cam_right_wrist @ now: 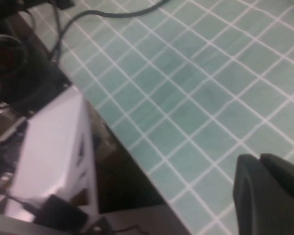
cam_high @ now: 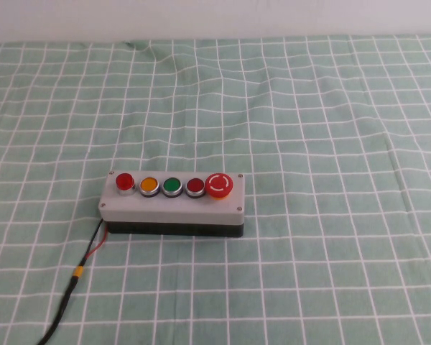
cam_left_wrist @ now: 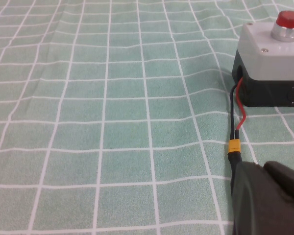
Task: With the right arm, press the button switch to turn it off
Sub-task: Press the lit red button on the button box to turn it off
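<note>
On the cloth [cam_high: 309, 108], a button box [cam_high: 172, 205], left gripper [cam_left_wrist: 267, 196] by its wire [cam_left_wrist: 233, 147], right gripper [cam_right_wrist: 264, 191] over the cloth edge, I can't tell their grip.

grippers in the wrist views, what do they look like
Little of either shows. The left gripper, beside the cable, is matte black with rounded edges. The right gripper, over the green checked cloth, looks alike.

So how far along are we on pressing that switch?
Nothing looks done: no arm is over the button box in the high view. The right gripper sits out by the table edge, box out of its view; the left gripper is beside the cable. The reach and the press remain.
</note>
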